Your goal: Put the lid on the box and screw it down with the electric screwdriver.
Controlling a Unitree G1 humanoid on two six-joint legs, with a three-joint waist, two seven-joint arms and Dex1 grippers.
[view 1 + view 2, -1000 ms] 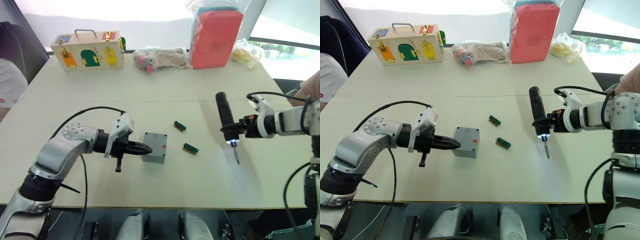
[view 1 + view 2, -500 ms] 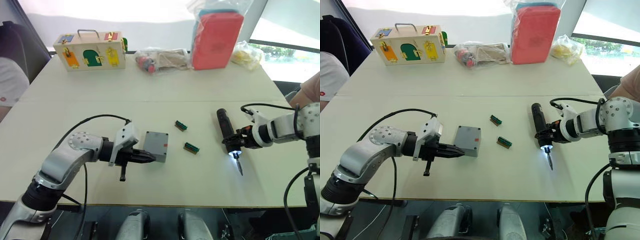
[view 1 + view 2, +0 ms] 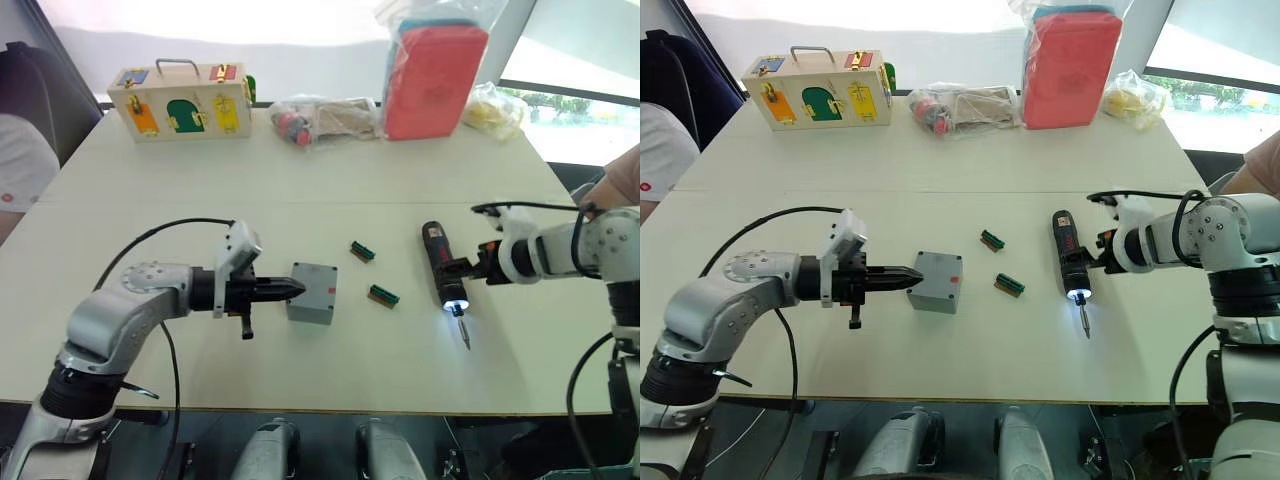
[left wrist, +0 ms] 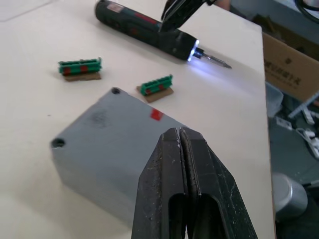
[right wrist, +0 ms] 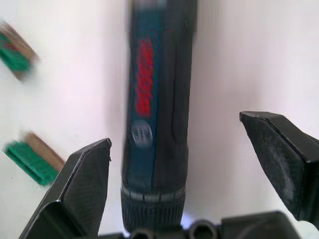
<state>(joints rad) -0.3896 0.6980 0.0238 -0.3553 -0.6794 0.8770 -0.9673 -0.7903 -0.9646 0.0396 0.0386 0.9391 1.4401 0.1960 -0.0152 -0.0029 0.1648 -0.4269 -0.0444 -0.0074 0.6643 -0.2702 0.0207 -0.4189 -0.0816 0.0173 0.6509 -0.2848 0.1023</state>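
Observation:
The grey box (image 3: 312, 293) sits on the table a little left of centre. Its top is a flat grey face with corner screw holes (image 4: 115, 90), which looks like the lid seated flush; I cannot make out a seam. My left gripper (image 3: 297, 290) is shut, its tips held above the box's left side (image 4: 180, 133). The electric screwdriver (image 3: 440, 268) lies flat on the table to the right, tip light on and its bit (image 3: 463, 331) pointing at the front edge. My right gripper (image 3: 1098, 262) is open astride it, and its fingers (image 5: 82, 184) stand clear of the barrel (image 5: 157, 124).
Two green connector pieces (image 3: 361, 251) (image 3: 382, 295) lie between box and screwdriver. At the back stand a wooden latch box (image 3: 180, 100), a clear bag of parts (image 3: 320, 118), a red pack (image 3: 432, 75) and a yellow bag (image 3: 492, 105). A person sits at the left edge (image 3: 20, 160).
The right gripper has lowered the screwdriver onto the table and opened off it. The box rests flat as before with the left gripper still shut above it.

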